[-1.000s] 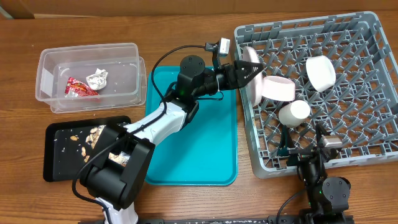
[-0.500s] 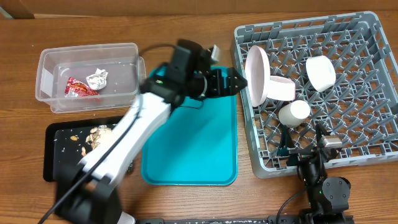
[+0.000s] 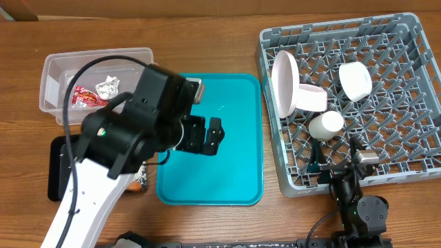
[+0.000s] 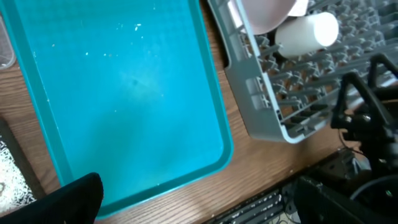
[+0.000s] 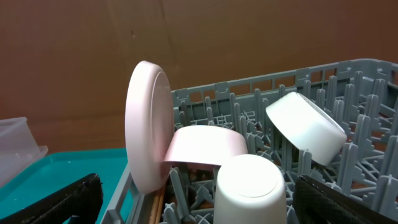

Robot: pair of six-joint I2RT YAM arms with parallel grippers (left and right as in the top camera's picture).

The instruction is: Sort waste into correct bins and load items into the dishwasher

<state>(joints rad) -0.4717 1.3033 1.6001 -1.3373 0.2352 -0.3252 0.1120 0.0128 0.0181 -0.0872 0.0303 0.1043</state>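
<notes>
The grey dishwasher rack [image 3: 406, 41] holds a white plate [image 3: 284, 83] on edge, two bowls [image 3: 311, 98] [image 3: 355, 79] and a cup [image 3: 326, 125]. My left gripper [image 3: 207, 136] hangs open and empty over the teal tray [image 3: 234, 172]; the left wrist view looks down on that tray [image 4: 124, 93]. At the rack's front edge my right gripper [image 3: 335, 160] stands open, facing the cup [image 5: 249, 186] and plate [image 5: 146, 134]. The clear tub [image 3: 55, 69] holds a red wrapper [image 3: 86, 97] and a paper wad [image 3: 107, 86]. My left arm hides most of the black tray [image 3: 58, 165].
The rack's corner [image 4: 280, 118] sits just right of the teal tray, with a strip of bare wood between them. The clear tub and black tray lie left of the teal tray. The right arm's base [image 3: 362, 210] stands at the table's front edge.
My left gripper has drawn back from the plate in the rack, leftward and toward the front, to above the teal tray. The plate stays standing on edge. The right arm has not moved.
</notes>
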